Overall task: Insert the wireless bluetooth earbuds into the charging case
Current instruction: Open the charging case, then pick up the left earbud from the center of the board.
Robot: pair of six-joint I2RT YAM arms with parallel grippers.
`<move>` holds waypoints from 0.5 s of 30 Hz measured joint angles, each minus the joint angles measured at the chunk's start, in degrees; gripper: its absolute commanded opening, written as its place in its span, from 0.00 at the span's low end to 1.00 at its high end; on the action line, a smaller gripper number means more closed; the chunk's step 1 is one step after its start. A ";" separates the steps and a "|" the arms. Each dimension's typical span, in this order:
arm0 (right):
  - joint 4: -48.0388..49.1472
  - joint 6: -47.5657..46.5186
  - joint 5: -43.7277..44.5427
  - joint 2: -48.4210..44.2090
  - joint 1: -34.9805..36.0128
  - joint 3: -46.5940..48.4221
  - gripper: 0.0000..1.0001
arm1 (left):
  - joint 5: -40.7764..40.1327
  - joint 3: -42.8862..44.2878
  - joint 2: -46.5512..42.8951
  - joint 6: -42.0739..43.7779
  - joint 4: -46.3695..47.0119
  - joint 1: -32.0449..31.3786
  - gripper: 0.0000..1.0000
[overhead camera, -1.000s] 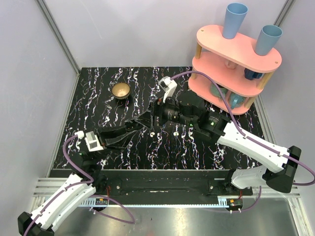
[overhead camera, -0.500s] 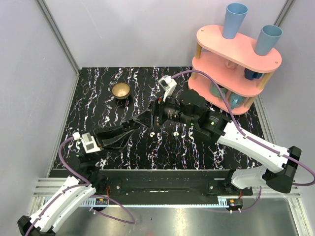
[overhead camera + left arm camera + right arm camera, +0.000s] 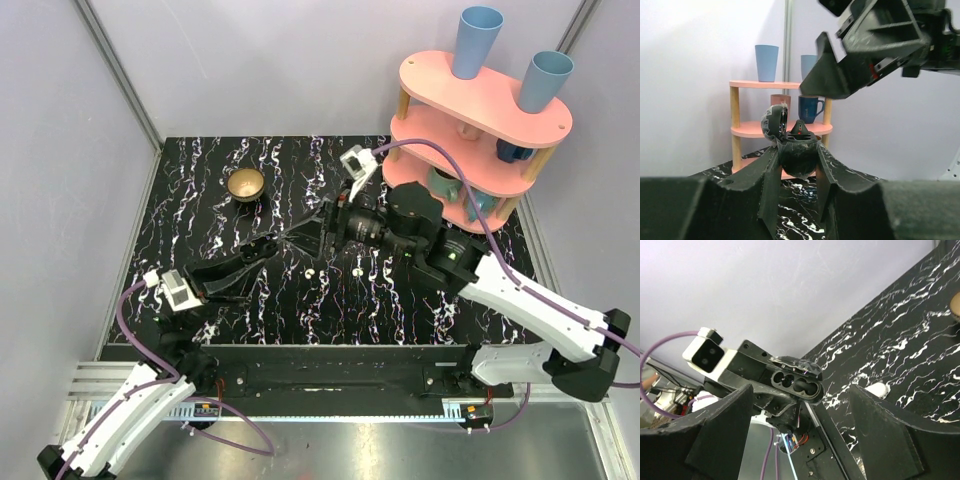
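Note:
My left gripper (image 3: 798, 159) is shut on the charging case (image 3: 799, 152), which looks dark here, and holds it above the table with its lid (image 3: 774, 122) swung open. In the right wrist view the case (image 3: 795, 384) shows two dark wells facing the camera. My right gripper (image 3: 322, 226) hangs open just past the case (image 3: 298, 238), its fingers (image 3: 720, 435) wide on either side and nothing between them. Two tiny white earbuds (image 3: 311, 272) (image 3: 358, 270) lie on the black marbled table below; one earbud (image 3: 877, 389) shows in the right wrist view.
A brass bowl (image 3: 245, 184) stands at the back left of the table. A pink three-tier shelf (image 3: 480, 110) with blue cups and mugs fills the back right corner. Grey walls enclose the table on the left and rear.
The right arm has swung a little to the right and back, its open gripper easing off the case. The left arm has drawn slightly left, still gripping the case.

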 measured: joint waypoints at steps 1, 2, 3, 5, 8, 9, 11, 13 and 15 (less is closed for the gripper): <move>0.11 0.02 0.61 -1.01 0.00 -0.11 0.83 | -0.39 0.00 -0.35 0.22 -0.55 0.00 0.00; 0.44 0.09 1.84 -2.27 -0.02 -0.50 0.82 | -1.03 0.00 -0.85 0.63 -1.33 0.00 0.00; 0.48 0.26 3.41 -3.78 -0.04 -1.18 0.81 | -1.53 0.00 -1.38 1.09 -1.99 0.00 0.00; 0.13 0.72 7.74 -6.69 -0.24 -2.78 0.76 | -2.40 0.00 -2.75 1.90 -3.82 0.00 0.00; -1.99 3.28 14.84 -10.91 -2.14 -6.47 0.68 | -4.04 0.24 -5.62 3.78 -7.61 0.00 0.00; -2.64 4.39 16.15 -11.72 -3.32 -7.96 0.66 | -4.52 0.52 -6.47 4.48 -8.87 0.00 0.00; -3.78 6.71 17.31 -12.04 -6.03 -11.15 0.64 | -5.29 1.44 -8.00 5.75 -11.67 0.00 0.00; -5.40 8.94 17.66 -10.67 -7.96 -14.38 0.60 | -5.77 2.56 -9.07 6.67 -13.90 0.00 0.00; -6.21 10.73 17.11 -7.30 -8.35 -16.52 0.55 | -6.19 3.63 -9.92 7.58 -15.76 0.00 0.00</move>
